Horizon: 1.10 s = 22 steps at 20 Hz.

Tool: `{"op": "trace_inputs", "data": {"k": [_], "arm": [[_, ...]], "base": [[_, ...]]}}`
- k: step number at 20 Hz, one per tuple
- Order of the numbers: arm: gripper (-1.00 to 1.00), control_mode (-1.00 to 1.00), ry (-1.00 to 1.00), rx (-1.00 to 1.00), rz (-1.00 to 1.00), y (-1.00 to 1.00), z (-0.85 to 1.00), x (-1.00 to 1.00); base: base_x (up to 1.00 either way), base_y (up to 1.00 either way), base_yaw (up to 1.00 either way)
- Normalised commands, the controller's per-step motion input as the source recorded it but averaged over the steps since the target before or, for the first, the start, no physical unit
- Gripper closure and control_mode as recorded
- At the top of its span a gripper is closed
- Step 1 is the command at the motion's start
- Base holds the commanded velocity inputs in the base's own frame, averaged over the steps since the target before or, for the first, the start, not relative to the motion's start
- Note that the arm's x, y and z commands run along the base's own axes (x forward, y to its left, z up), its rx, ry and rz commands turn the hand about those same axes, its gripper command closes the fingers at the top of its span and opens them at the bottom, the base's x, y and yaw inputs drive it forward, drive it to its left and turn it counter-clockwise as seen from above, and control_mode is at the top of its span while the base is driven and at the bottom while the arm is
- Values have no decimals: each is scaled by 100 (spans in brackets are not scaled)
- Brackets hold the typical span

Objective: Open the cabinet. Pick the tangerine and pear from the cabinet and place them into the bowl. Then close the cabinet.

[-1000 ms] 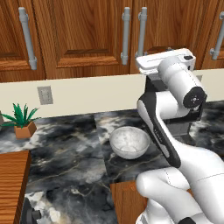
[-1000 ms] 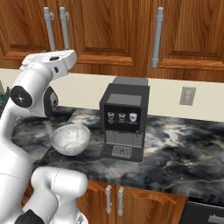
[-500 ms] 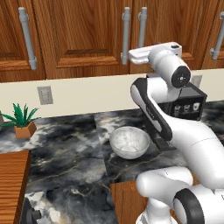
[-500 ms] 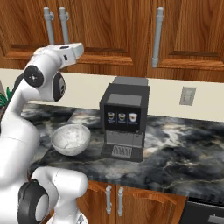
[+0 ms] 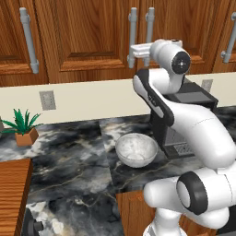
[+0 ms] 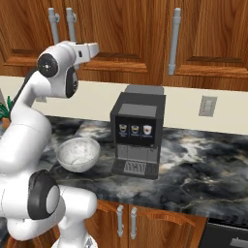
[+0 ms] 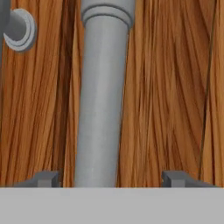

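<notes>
Cabinet (image 5: 115, 41) is the wall unit at the far side above the counter: reddish-brown wood, raised-panel doors, both shut, faces toward me. Its two grey bar handles sit paired at the centre seam, long axis vertical; left-door handle (image 5: 132, 31), right-door handle (image 5: 150, 27). Wood grain runs vertical in the hand view. Counter (image 5: 69, 156) is dark marbled stone, glossy, with a pale backsplash behind. Coffee machine (image 6: 138, 131) is a dark grey box on the counter, right of the bowl. Bowl (image 5: 136, 150) is round, shallow, pale grey-white, mottled like stone, sitting upright on the counter just left of the coffee machine, below the paired handles. Small potted plant (image 5: 24, 126) is at far left on the counter. My gripper (image 7: 111, 178) is up at the door face, fingers spread either side of one handle: round, smooth grey bar (image 7: 103, 100) running vertically between the tips, with clear gaps on both sides, so not clamped, nothing held. Bar sits closer to the left fingertip (image 7: 46, 178) than to the right one.
</notes>
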Motion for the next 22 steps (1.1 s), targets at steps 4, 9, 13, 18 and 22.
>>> {"op": "trace_inputs", "data": {"k": [4, 9, 13, 18, 22], "arm": [[100, -100, 4, 0, 0, 9, -20, 84], [100, -100, 0, 0, 0, 0, -2, 9], [100, -100, 0, 0, 0, -19, 6, -21], [100, -100, 0, 2, -2, -63, 20, -63], [100, -100, 0, 6, -10, -95, 30, -88]], "base": [[0, 0, 0], [0, 0, 0], [0, 0, 0], [0, 0, 0], [0, 0, 0]]}}
